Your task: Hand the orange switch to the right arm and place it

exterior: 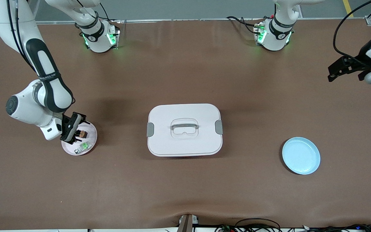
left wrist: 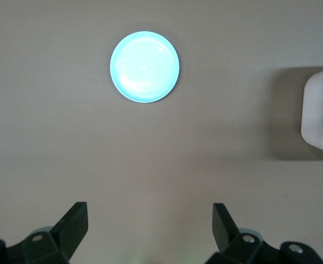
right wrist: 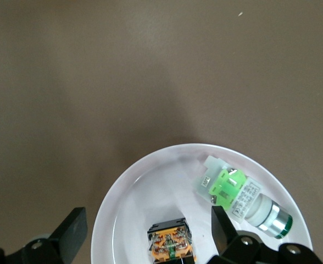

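Note:
The orange switch [exterior: 82,133] is a small black block with an orange face. It lies in the pale pink plate [exterior: 93,138] toward the right arm's end of the table. In the right wrist view the switch [right wrist: 171,246] sits between the fingers and touches neither. My right gripper [exterior: 76,130] is open low over this plate [right wrist: 150,181], as the right wrist view [right wrist: 148,215] also shows. My left gripper [exterior: 333,72] is open and empty, up in the air over the left arm's end of the table; it shows in the left wrist view [left wrist: 149,220] too.
A green-and-silver component [exterior: 85,146] lies in the same plate beside the switch [right wrist: 244,198]. A white lidded box [exterior: 184,130] stands mid-table [left wrist: 322,115]. A light blue plate [exterior: 301,155] lies toward the left arm's end [left wrist: 144,66].

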You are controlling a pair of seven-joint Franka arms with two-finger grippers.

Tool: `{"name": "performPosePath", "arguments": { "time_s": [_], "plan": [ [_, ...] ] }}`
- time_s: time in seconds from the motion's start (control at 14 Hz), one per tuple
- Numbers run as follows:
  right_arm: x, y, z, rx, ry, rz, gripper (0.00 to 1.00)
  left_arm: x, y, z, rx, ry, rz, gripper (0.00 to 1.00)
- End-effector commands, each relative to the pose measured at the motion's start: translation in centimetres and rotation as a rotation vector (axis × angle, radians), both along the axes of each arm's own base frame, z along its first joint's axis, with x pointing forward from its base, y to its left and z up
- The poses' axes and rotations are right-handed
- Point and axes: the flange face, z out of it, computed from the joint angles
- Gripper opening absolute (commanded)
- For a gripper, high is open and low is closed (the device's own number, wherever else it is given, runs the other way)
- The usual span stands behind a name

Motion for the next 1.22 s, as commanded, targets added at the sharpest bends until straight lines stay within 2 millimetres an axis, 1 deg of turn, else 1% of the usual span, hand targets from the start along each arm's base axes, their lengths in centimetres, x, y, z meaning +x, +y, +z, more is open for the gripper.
{"name": "performPosePath", "arguments": {
  "time_s": [0.0, 0.14, 0.29, 0.36, 0.5, 0.57, 0.64, 0.72, 0.86, 1.0, 1.07, 1.15],
  "plan": [
    [-0.3, 0.2, 1.9, 0.017, 0.059, -0.097, 1.0, 0.3, -0.7, 0.6, -0.017, -0.021, 0.009, 1.0],
    [-0.1, 0.3, 3.6, -0.018, 0.101, -0.192, 1.0, 0.2, -0.8, 0.6, -0.015, -0.021, 0.007, 1.0],
    [0.1, 0.4, 5.9, -0.089, 0.134, -0.306, 1.0, 0.3, -0.7, 0.5, -0.015, -0.019, 0.009, 1.0],
    [0.3, 0.5, 7.5, -0.131, 0.15, -0.353, 1.0, 0.3, -0.6, 0.4, -0.015, -0.018, 0.01, 1.0],
    [1.6, 0.6, 11.0, -0.215, 0.215, -0.469, 1.0, 0.5, -0.3, 0.0, -0.01, -0.011, 0.013, 1.0],
    [2.2, 0.7, 12.6, -0.278, 0.235, -0.492, 1.0, 0.5, -0.2, -0.2, -0.001, -0.005, 0.012, 1.0],
    [2.6, 1.2, 14.0, -0.315, 0.238, -0.522, 1.0, 0.5, -0.2, -0.2, -0.002, -0.008, 0.012, 1.0],
    [2.9, 1.6, 14.9, -0.323, 0.247, -0.563, 1.0, 0.7, -0.1, 0.2, -0.003, -0.022, 0.015, 1.0],
    [3.4, 2.0, 16.6, -0.327, 0.245, -0.643, 1.0, 0.8, 0.2, 0.2, -0.004, -0.027, 0.019, 1.0],
    [4.2, 1.7, 18.5, -0.32, 0.23, -0.687, 1.0, 0.9, 0.5, 0.1, -0.004, -0.027, 0.025, 1.0],
    [4.9, 1.4, 19.8, -0.316, 0.218, -0.709, 1.0, 1.0, 1.0, 0.0, -0.004, -0.025, 0.027, 1.0],
    [5.5, 0.7, 22.0, -0.308, 0.198, -0.726, 1.0, 1.1, 1.5, -0.1, -0.004, -0.023, 0.03, 1.0]
  ]
}}
